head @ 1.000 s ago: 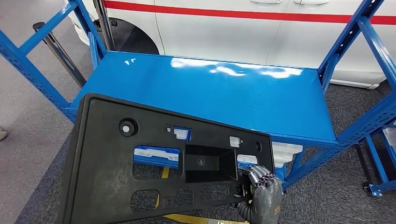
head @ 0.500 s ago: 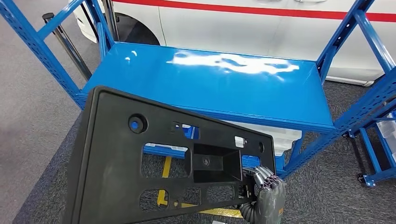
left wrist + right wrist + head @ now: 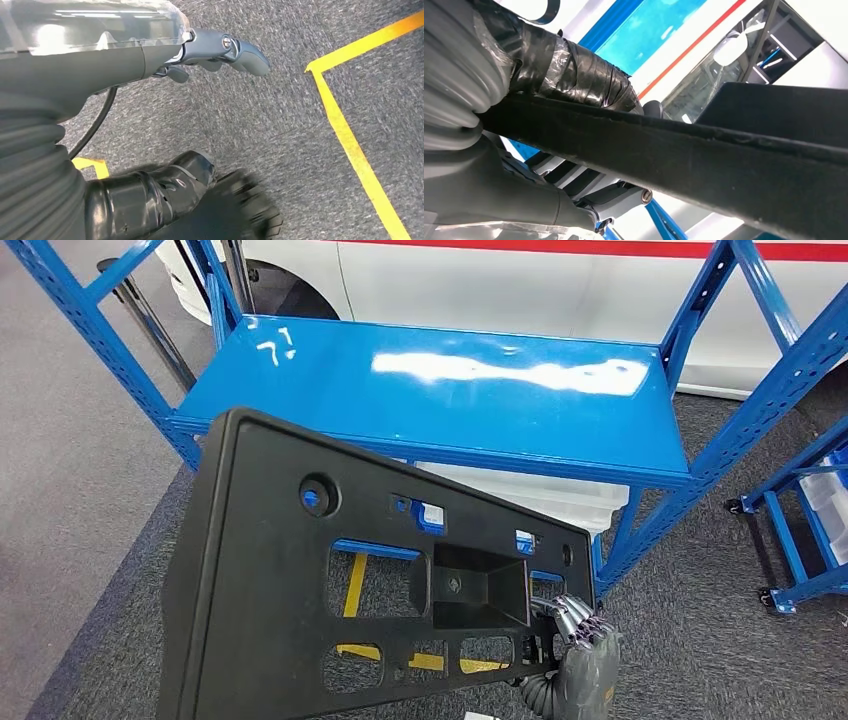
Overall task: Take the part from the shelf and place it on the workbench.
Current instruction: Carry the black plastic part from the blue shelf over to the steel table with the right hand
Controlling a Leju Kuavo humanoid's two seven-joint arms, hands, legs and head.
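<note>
Black part [image 3: 260, 610], glossy blue shelf [image 3: 440, 390], grey carpet [image 3: 720, 620] with yellow tape lines [image 3: 350, 145], white car [image 3: 500, 280] with red stripe

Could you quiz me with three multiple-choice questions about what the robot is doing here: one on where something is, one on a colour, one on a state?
1. Where does the black panel sit?
A. Flat on the blue shelf
B. Held up in front of the shelf
C. On the carpet

2. What colour is the shelf?
A. Blue
B. Green
C. Yellow

3. What is the right hand doing?
A. Hanging free
B. Resting on the shelf
C. Gripping the panel's lower edge

Answers:
1. B: the head view shows the panel tilted, clear of the shelf top, with shelf and carpet seen through its cutouts.
2. A: its board and posts are bright blue.
3. C: its fingers wrap the panel's edge at the lower right corner.
</note>
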